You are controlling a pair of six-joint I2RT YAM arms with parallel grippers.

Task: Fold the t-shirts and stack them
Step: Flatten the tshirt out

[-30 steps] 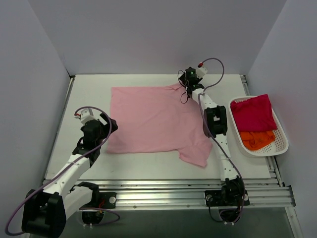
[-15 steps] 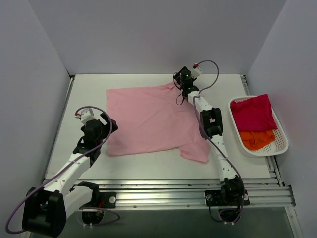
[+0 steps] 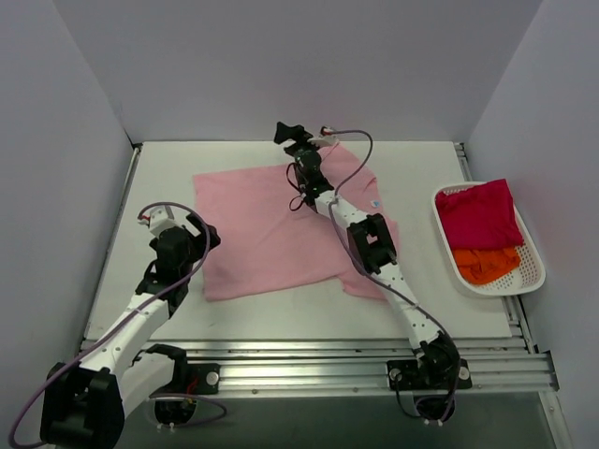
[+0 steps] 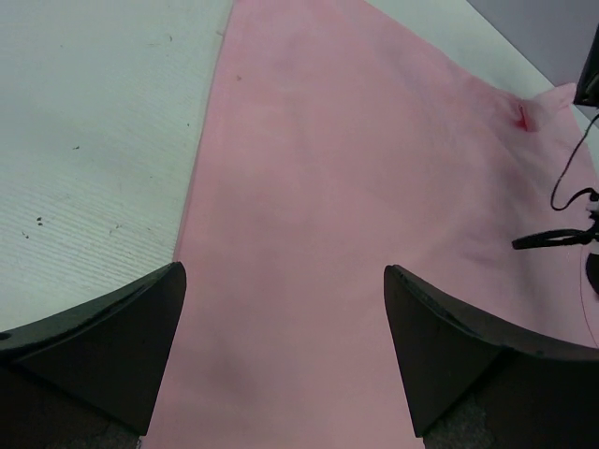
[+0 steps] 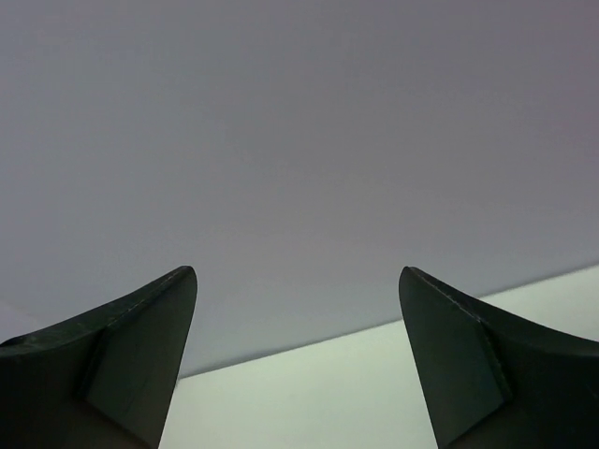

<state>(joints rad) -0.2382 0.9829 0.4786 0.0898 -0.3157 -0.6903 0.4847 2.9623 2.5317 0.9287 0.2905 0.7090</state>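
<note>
1. Centre of the top view: light pink t-shirt [image 3: 271, 224], spread mostly flat on the white table [image 3: 168, 168]. Right part spread out with the sleeves sticking out, partly hidden under the right arm.
2. Right edge of the top view: white basket [image 3: 535, 267] on the table, well apart from the pink shirt. Magenta-red t-shirt [image 3: 477, 213] bunched in its upper part, orange t-shirt [image 3: 484, 264] just below, touching it.
3. Mid-left of the top view: left gripper [image 3: 198, 236], at the pink shirt's left edge. Released, jaws wide. In the left wrist view, dark fingers [image 4: 103, 346] in the lower corners, only pink cloth and bare table between them, nothing grasped. Contact with the cloth: cannot tell.
4. Top centre of the top view: right gripper [image 3: 285, 133], near the shirt's upper edge, pointed toward the back wall, arm stretched diagonally across the cloth. Also released: in the right wrist view, fingers [image 5: 122, 355] wide apart, only grey wall and a strip of table between them, nothing held.
</note>
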